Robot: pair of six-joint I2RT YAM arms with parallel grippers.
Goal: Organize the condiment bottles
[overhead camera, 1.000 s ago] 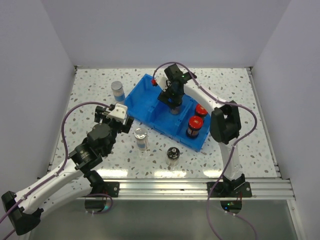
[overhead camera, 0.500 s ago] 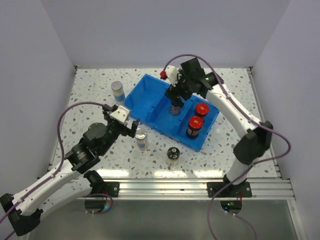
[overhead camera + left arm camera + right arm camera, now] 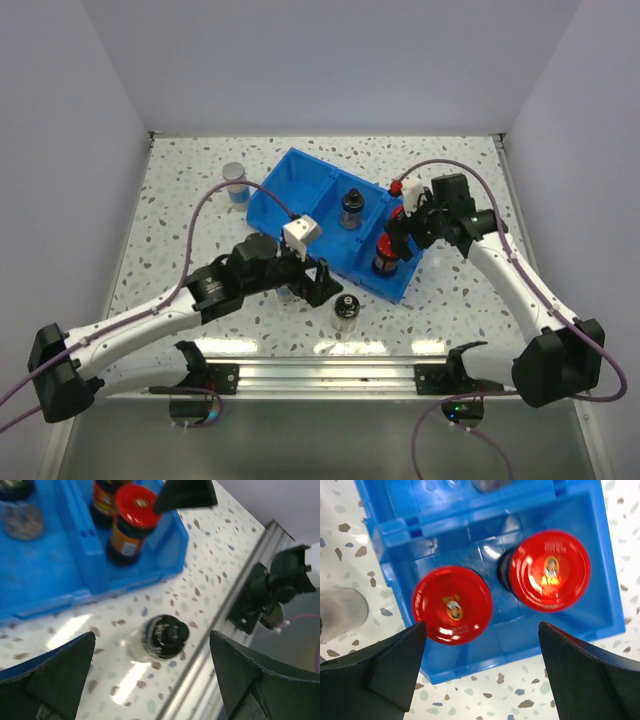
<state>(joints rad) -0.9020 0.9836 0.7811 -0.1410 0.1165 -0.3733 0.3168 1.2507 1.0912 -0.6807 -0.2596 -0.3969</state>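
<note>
The blue bin (image 3: 300, 195) holds two red-capped dark jars (image 3: 388, 256) in its right compartment and a black-topped clear jar (image 3: 351, 207) in the middle one. Another black-topped jar (image 3: 347, 309) stands on the table in front of the bin. My left gripper (image 3: 325, 284) is open beside it. In the left wrist view that jar (image 3: 165, 635) lies between my spread fingers (image 3: 65, 672), untouched. A silver-lidded jar (image 3: 235, 180) stands left of the bin. The second silver-lidded jar is hidden behind my left arm. My right gripper (image 3: 402, 230) hangs open and empty over the red caps (image 3: 452, 605) (image 3: 550, 570).
The bin's left compartment (image 3: 285, 190) holds no jar. The metal rail (image 3: 330, 375) runs along the table's near edge, close to the black-topped jar. White walls close the left, back and right sides. The right gripper's fingertip (image 3: 185, 495) shows in the left wrist view.
My right gripper left the black-topped jar in the middle compartment and drew back right over the red caps. My left arm swung right, past the silver-lidded jar, to the black-topped jar.
</note>
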